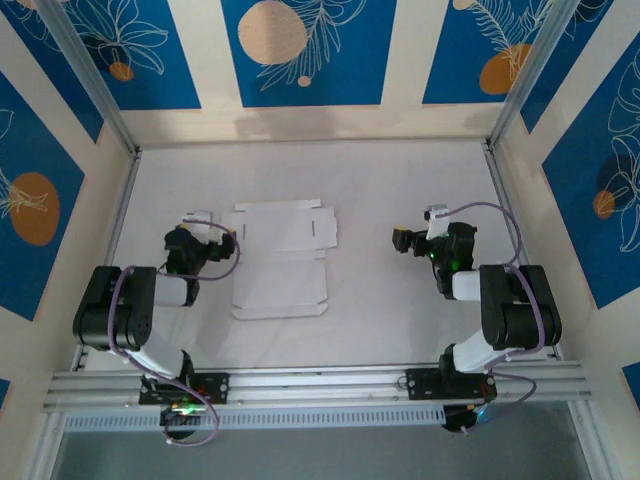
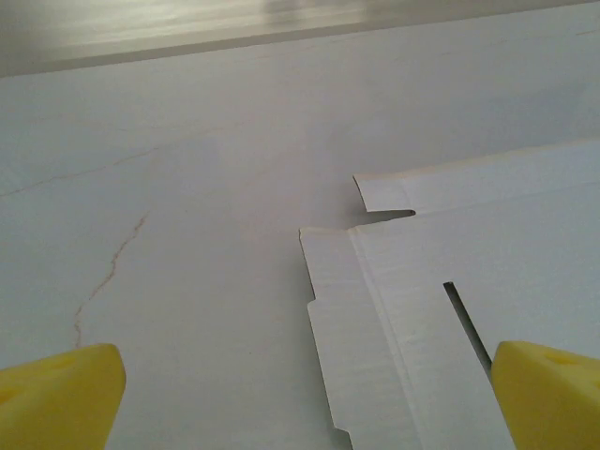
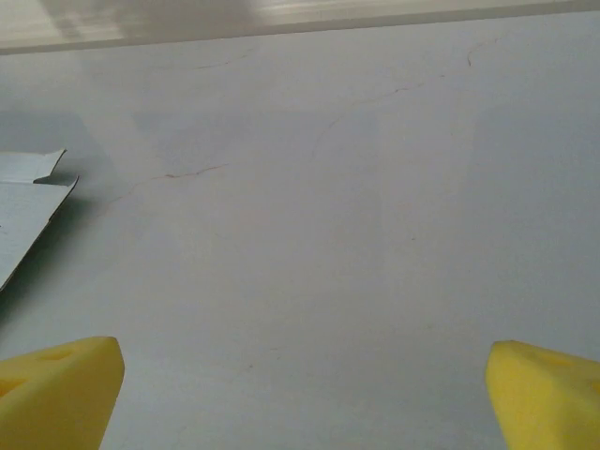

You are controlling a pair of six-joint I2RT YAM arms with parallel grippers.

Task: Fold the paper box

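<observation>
The flat paper box (image 1: 280,262) lies just at 3 o'clock of the left tool (image 1: 225,243). From its right edge the desk (image 1: 390,190) is bare across to the right tool (image 1: 403,240), and toward 12 o'clock up to the back wall (image 1: 310,122). One corner of the sheet seems slightly lifted.

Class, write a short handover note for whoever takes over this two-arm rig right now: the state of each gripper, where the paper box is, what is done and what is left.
Left gripper: jaws wide open, holding nothing, at the left edge of the paper box.
Right gripper: jaws wide open, holding nothing, over bare table to the right of the sheet and apart from it.
Paper box: an unfolded die-cut sheet lying about flat on the table between the arms, nearer the left one.
Done: no fold made yet.
Left: all the folding.
</observation>
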